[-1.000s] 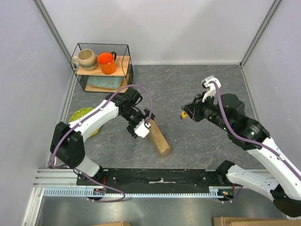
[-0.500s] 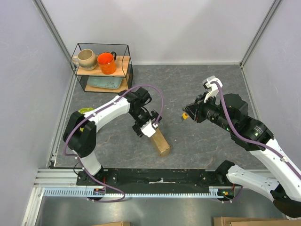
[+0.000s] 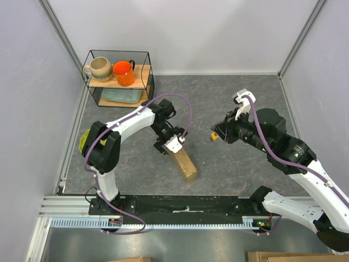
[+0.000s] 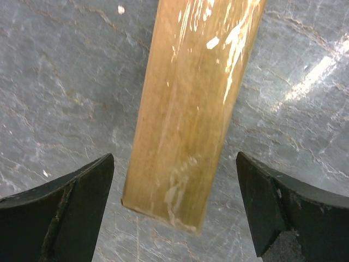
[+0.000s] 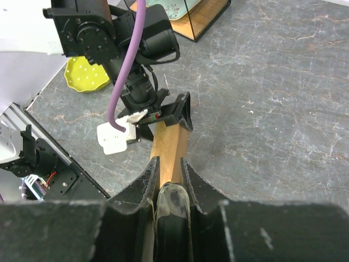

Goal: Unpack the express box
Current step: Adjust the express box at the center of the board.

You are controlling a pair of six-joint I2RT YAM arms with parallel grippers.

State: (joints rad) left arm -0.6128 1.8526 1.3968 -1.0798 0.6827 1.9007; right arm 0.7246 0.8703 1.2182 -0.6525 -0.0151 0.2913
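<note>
The express box (image 3: pixel 183 162) sits on the grey surface (image 3: pixel 229 98) a bit left of centre, towards the near edge. It looks to be up on one long narrow side and runs at a slant, its glossy tape catching the light in the left wrist view. The left tool (image 3: pixel 172 144) hangs right over the box's far end, released and spread wide. One finger (image 4: pixel 65 202) is on either side of the cardboard, and I can see grey surface between each of them and the box. Off to the right, well apart from the box, the right tool (image 3: pixel 217 132) is up in the air and pointed towards it, clenched on a small yellow-tipped object (image 3: pixel 213 134) I can't make out. At the back left a wire rack (image 3: pixel 148 68) holds a beige mug (image 3: pixel 100 68) and an orange mug (image 3: pixel 124 72), and a green plate (image 5: pixel 87 73) lies by the left arm.
</note>
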